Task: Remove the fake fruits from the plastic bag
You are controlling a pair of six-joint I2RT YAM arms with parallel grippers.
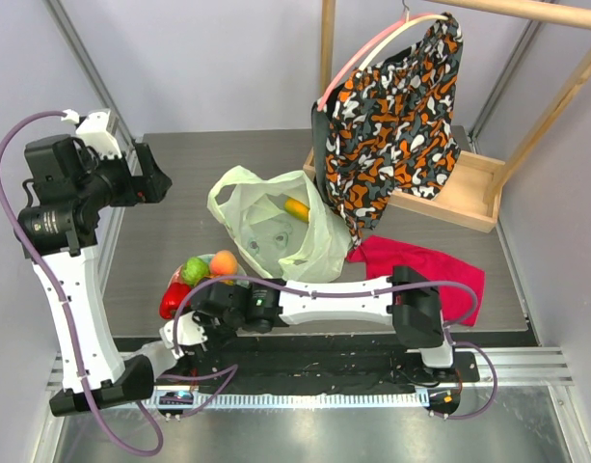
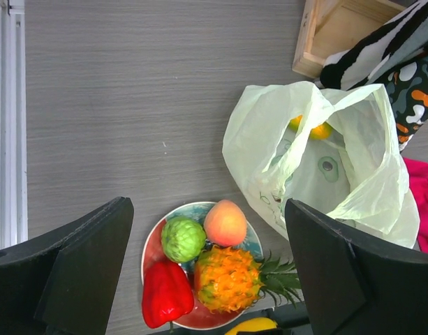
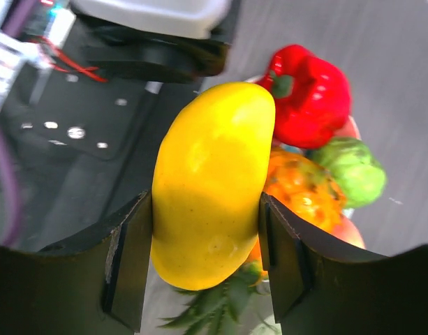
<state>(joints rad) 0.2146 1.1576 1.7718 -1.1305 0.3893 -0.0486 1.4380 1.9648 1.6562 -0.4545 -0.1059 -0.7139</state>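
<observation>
We see the right end effector (image 3: 207,202) closed onto a yellow mango (image 3: 210,188), its two fingers (image 3: 126,258) pressing the fruit's flanks. The yellow mango's long axis runs along the fingers. Its narrower end points away from the wrist, leaning towards the red pepper (image 3: 311,105). Its skin is smooth, glossy and plain yellow.

It hangs just beside the plate (image 2: 149,241) at the near left of the desk (image 2: 130,105). On the plate lie the red pepper, a knobbly green fruit (image 2: 182,239), a pink-orange peach (image 2: 225,222) and an orange pineapple (image 2: 227,278). The pineapple lies on its side, and in the left wrist view its green leaves point right, towards the bag (image 2: 318,167).

The bag is thin, crinkled, pale yellow-green and translucent. It sits mid-desk between the plate and a red cloth (image 1: 430,270), with its mouth gaping. Inside it we see an orange-yellow mango (image 1: 297,208) lying roughly crosswise in the top view. The faint print on the bag is too small for us to read.

The left end effector (image 2: 207,204) hovers high over the desk, spread wide and holding nothing.
</observation>
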